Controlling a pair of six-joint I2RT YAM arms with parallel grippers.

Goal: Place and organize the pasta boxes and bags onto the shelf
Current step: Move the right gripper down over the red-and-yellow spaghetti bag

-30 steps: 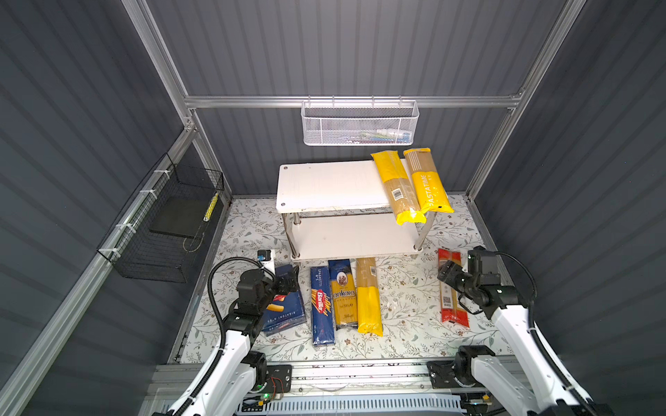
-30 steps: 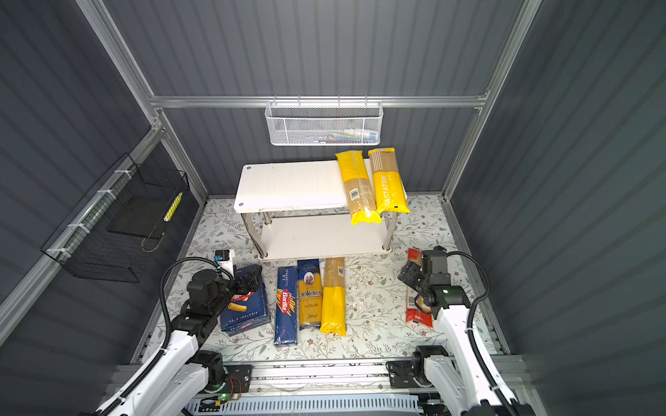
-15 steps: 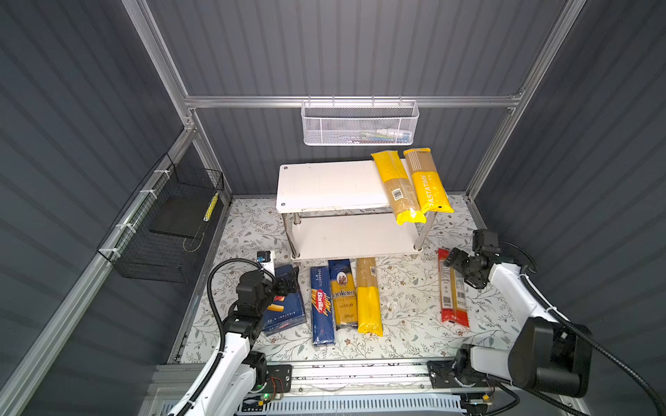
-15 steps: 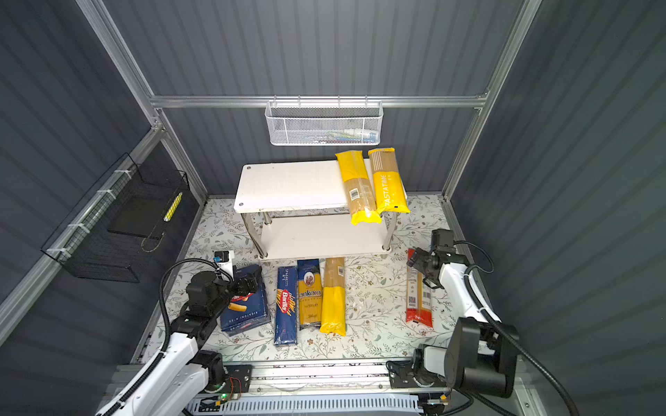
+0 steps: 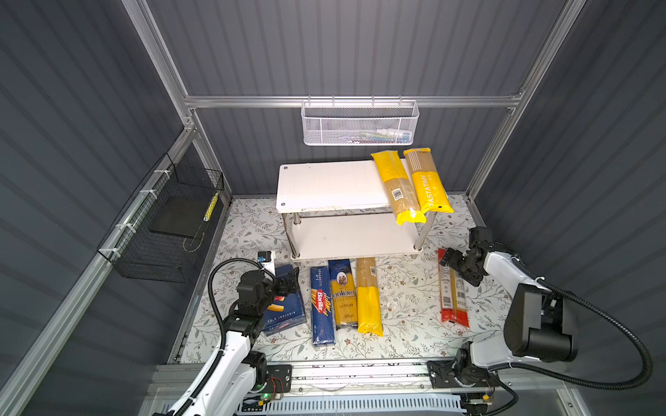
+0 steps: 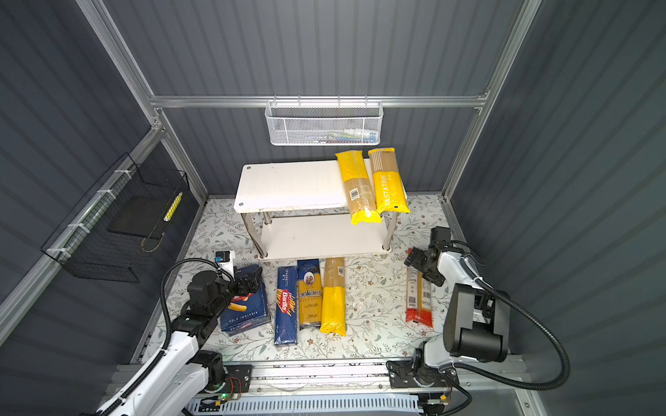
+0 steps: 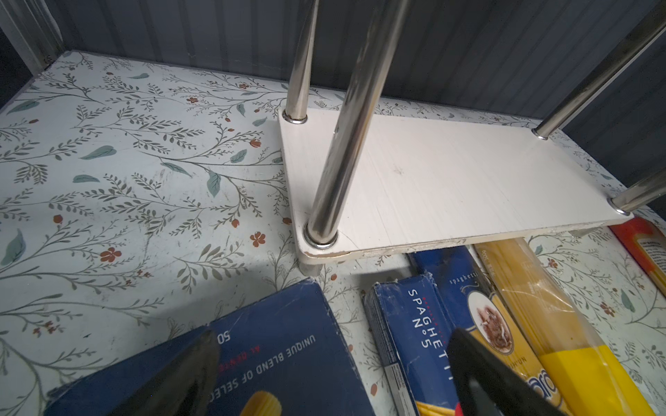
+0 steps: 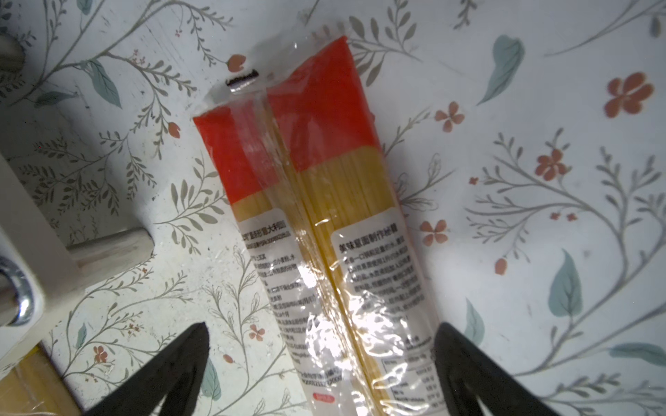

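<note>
Two spaghetti bags, a yellow-and-clear pack (image 5: 396,187) and the PASTATIME pack (image 5: 429,183), lie side by side at the right end of the shelf (image 5: 324,180) top tier, overhanging its front edge; your right end effector (image 8: 322,331) is released, jaws spread wide over the red-and-clear pack (image 8: 324,216) on the counter (image 5: 403,288); your left end effector (image 7: 333,335) hovers released above the rigatoni box (image 7: 281,360); beside it lie the Barilla spaghetti box (image 7: 407,342), the ankara pack (image 5: 344,295) and a third yellow pack (image 5: 368,295), just in front of the shelf.
</note>
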